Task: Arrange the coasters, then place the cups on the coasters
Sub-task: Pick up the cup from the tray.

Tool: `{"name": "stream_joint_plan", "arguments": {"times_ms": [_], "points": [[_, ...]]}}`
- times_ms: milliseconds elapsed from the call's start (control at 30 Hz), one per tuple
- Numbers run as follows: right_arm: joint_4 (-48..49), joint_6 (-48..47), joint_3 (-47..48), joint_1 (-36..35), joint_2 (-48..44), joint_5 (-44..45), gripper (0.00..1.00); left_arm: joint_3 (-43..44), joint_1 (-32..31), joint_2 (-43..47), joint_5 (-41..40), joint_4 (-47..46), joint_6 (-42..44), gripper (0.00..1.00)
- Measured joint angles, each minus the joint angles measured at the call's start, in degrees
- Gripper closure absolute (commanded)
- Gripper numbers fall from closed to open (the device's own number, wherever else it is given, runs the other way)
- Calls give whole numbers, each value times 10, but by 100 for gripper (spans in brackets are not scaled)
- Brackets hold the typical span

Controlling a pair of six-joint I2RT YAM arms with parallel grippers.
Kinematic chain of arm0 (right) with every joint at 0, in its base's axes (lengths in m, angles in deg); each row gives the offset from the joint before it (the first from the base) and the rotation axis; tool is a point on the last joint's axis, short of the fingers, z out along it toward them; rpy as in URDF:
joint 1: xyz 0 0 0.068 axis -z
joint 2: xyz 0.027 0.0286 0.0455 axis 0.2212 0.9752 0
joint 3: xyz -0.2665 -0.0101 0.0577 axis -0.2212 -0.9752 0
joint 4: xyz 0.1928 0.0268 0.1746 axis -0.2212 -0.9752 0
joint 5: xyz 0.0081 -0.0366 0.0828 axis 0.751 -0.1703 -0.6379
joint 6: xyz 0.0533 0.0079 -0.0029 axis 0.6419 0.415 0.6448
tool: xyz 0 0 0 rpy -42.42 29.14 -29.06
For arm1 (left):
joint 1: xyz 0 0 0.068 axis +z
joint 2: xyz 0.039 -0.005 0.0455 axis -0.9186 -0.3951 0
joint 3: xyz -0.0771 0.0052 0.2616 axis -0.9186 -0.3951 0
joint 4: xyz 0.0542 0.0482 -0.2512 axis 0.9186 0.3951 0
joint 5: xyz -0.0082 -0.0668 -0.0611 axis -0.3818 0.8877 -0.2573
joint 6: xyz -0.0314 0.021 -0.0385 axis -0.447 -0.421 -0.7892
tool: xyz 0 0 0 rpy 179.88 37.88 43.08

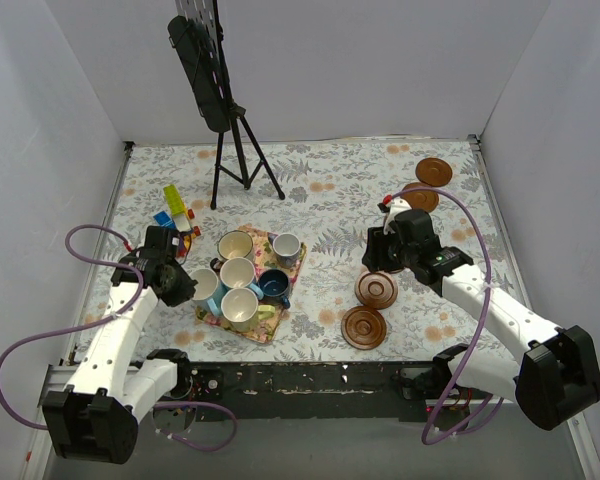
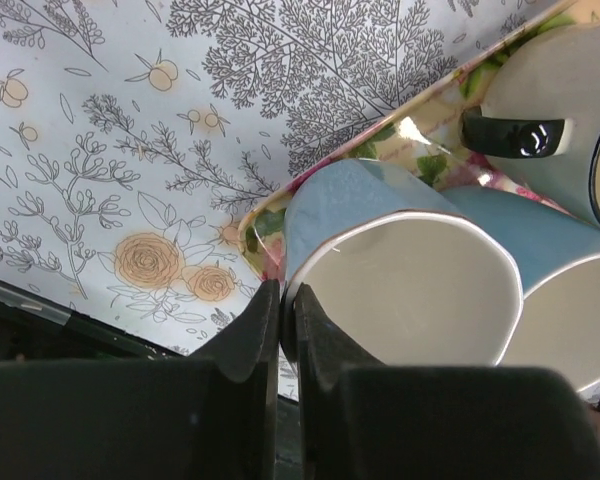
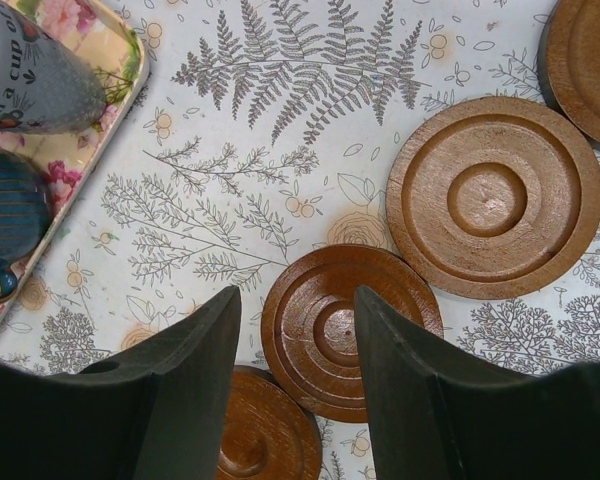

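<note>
Several cups stand on a floral tray [image 1: 290, 272] at left centre. My left gripper [image 1: 188, 286] is shut on the rim of the light blue cup [image 1: 205, 285] at the tray's left edge. In the left wrist view its fingers [image 2: 288, 312] pinch that cup's [image 2: 360, 200] wall, one inside and one outside. Round brown coasters lie on the right: two near ones [image 1: 377, 290] [image 1: 364, 327], two far ones [image 1: 433, 171] [image 1: 420, 197] and one between them. My right gripper [image 3: 298, 297] hangs open above a dark coaster [image 3: 350, 330], apart from it.
Colourful toy blocks [image 1: 175, 215] lie beyond the left arm. A black tripod [image 1: 242, 150] stands at the back. In the right wrist view a grey cup [image 3: 30, 70] and a navy cup [image 3: 5, 215] sit on the tray [image 3: 90, 140]; more coasters [image 3: 495, 195] [image 3: 270, 435] lie around.
</note>
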Motion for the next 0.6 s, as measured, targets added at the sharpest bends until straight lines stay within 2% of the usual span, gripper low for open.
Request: {"name": "stream_joint_plan", "arguments": {"times_ms": [333, 600], "points": [[4, 0, -6, 0, 0, -1, 44, 3, 0, 4, -10, 12, 1, 100], [6, 0, -6, 0, 0, -3, 44, 62, -2, 14, -59, 56, 2, 100]]}}
